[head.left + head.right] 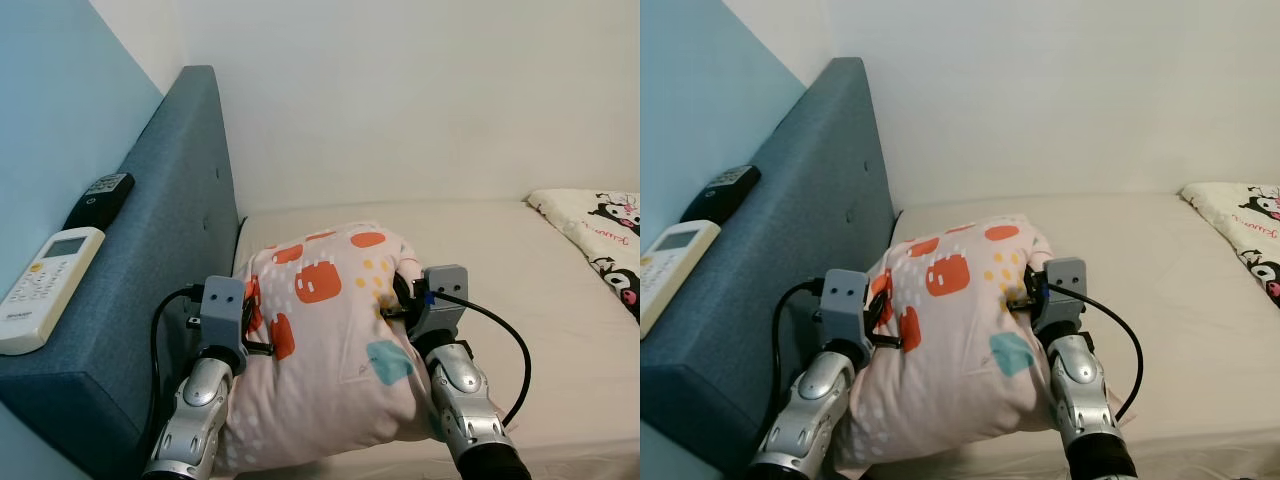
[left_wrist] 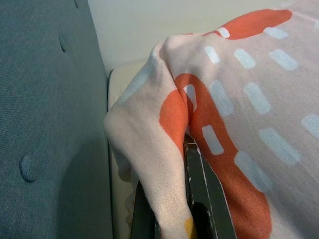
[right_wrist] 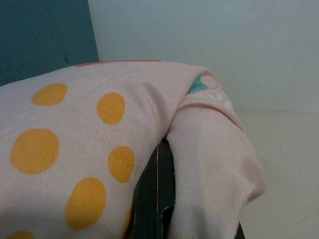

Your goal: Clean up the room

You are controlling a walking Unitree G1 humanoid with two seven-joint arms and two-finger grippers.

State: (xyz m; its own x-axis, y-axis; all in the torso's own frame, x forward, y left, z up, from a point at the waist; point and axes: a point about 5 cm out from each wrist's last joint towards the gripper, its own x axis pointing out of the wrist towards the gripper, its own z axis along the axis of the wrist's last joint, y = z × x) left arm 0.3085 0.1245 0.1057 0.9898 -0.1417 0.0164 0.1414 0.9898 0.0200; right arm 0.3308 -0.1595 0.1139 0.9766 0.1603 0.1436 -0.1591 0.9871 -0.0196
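Holding the soft pink pillow with orange patches low in the frame, both my jaws clenched on it; next I should set it by the blue padded headboard.

Pillow pinched between my grippers is soft matt cotton-looking cloth, pale pink with flat printed patches, wrinkling where my left gripper bites in. My fingers are smooth black plastic or metal with a slight sheen. Arms are glossy silver. Headboard just left of my left gripper is matt teal woven fabric, tufted. Bed sheet beyond my right gripper is plain matt cream cloth.
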